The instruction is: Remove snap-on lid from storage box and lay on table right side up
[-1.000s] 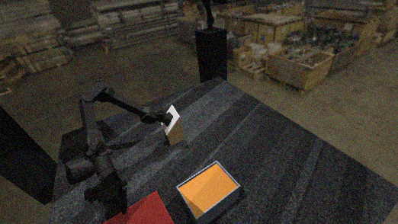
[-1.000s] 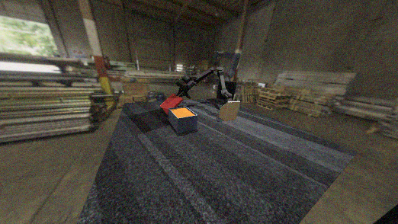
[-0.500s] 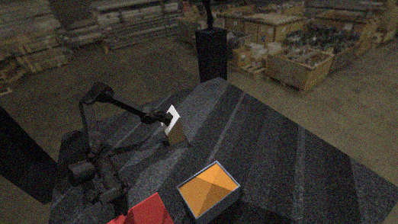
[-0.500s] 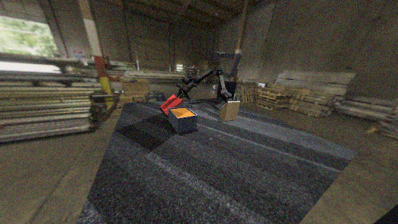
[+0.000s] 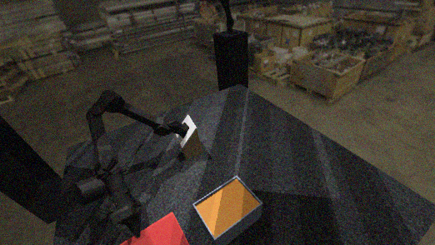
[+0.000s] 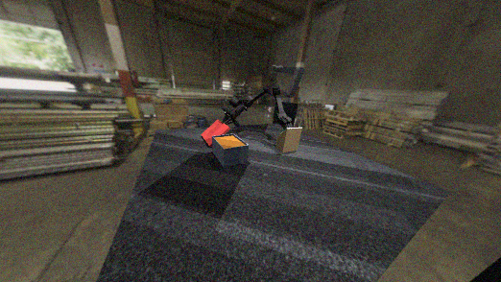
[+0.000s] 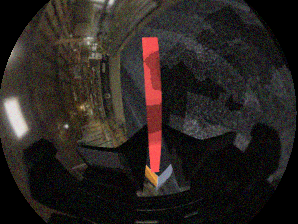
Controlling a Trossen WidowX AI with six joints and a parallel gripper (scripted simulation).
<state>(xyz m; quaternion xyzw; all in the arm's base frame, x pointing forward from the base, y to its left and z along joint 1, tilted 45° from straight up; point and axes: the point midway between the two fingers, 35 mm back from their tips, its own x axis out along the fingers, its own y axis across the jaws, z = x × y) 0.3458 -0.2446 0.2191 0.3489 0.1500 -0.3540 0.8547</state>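
The storage box [image 5: 227,206] [image 6: 230,151] stands open on the dark table, grey-walled with an orange inside. The red lid [image 5: 160,233] [image 6: 214,131] [image 7: 152,110] is off the box. My gripper [image 5: 137,225] [image 6: 223,121] [image 7: 153,127] is shut on one edge of it. It holds the lid tilted in the air, just beside the box on the arm's side. In the wrist view the lid shows edge-on as a narrow red strip running away from the fingers.
A tan block with a white face [image 5: 192,143] [image 6: 289,139] stands on the table near the arm's base. A black pillar [image 5: 231,58] rises at the table's far edge. Pallets and crates stand on the floor around the table.
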